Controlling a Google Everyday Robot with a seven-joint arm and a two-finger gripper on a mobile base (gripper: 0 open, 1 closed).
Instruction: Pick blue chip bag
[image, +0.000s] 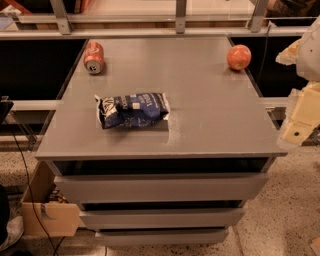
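The crinkly dark navy-blue chip bag with white lettering (132, 110) lies flat on the grey worktop (210, 115), left of its middle. The cream-coloured pincer (301, 122) hangs well apart from it, off the worktop's right side; it is spread wide open. A shallow pinch could let the thin, slippery foil slide away.

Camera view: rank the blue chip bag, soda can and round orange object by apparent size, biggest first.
1. blue chip bag: clearly largest, though also nearest the camera.
2-3. soda can and round orange object: they look alike, both at the far edge, so no ranking.
The gripper is at the frame's right edge, beside the cabinet.
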